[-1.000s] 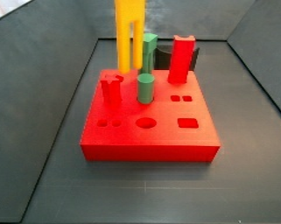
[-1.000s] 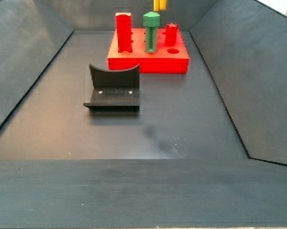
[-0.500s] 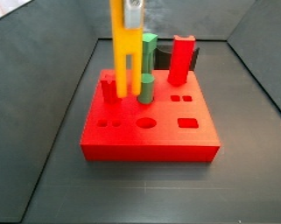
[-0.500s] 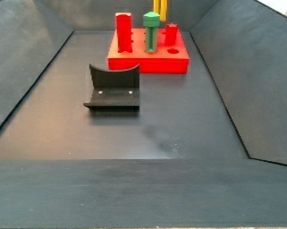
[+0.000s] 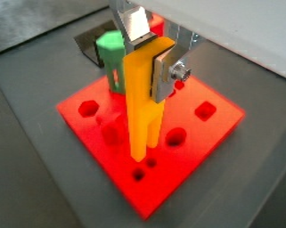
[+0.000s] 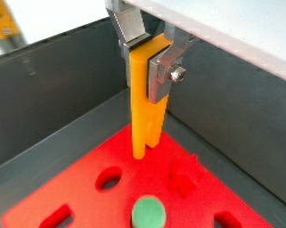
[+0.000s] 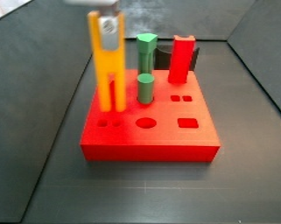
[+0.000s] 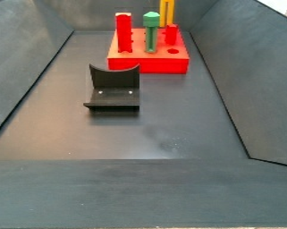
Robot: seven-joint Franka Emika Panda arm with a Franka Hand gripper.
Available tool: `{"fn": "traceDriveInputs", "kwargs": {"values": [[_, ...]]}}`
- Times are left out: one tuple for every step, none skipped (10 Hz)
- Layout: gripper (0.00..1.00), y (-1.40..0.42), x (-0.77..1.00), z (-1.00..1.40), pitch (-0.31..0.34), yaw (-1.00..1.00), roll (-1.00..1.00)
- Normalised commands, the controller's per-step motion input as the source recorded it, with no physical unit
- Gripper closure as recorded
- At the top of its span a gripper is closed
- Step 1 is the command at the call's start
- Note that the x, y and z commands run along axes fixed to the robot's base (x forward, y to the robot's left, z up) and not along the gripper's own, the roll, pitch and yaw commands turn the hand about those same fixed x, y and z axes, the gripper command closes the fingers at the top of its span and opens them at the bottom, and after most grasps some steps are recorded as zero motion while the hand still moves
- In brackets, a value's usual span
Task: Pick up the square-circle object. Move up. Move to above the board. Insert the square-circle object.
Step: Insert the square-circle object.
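Square-circle object [image 5: 145, 98] is clamped upright between the fingers of the gripper [image 5: 149, 53], held over the board [image 5: 210, 138]. Pickup, lift and transfer are judged done; insertion remains, since the lower end appears just short of the board's top.

I am seeing the square-circle object [image 7: 108, 66], long yellow-orange bar, standing upright in the gripper [image 5: 149, 55], lower end just above the board [image 7: 166, 138], flat red block with shaped holes, lying on the floor.

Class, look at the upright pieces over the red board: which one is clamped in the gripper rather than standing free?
The yellow-orange bar, gripped near its top by the gripper. The green pegs and red post stand free on the board.
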Motion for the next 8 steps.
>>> {"fn": "traceDriveInputs", "kwargs": {"values": [[1.0, -0.11, -0.23, -0.21, -0.04, -0.29, 0.01], [1.0, 0.0, -0.04, -0.18, -0.11, -0.19, 0.02], [1.0, 0.0, 0.03, -0.14, -0.163, -0.17, 0.0], [1.0, 0.01, 0.19, -0.13, -0.191, -0.1, 0.0], [1.0, 0.0, 0.16, -0.13, -0.171, -0.05, 0.0], [1.0, 0.0, 0.09, -0.11, -0.15, 0.0, 0.0], [1.0, 0.0, 0.01, -0.14, -0.096, 0.0, 0.0], [1.0, 0.0, 0.0, -0.14, -0.05, 0.0, 0.0]]}}
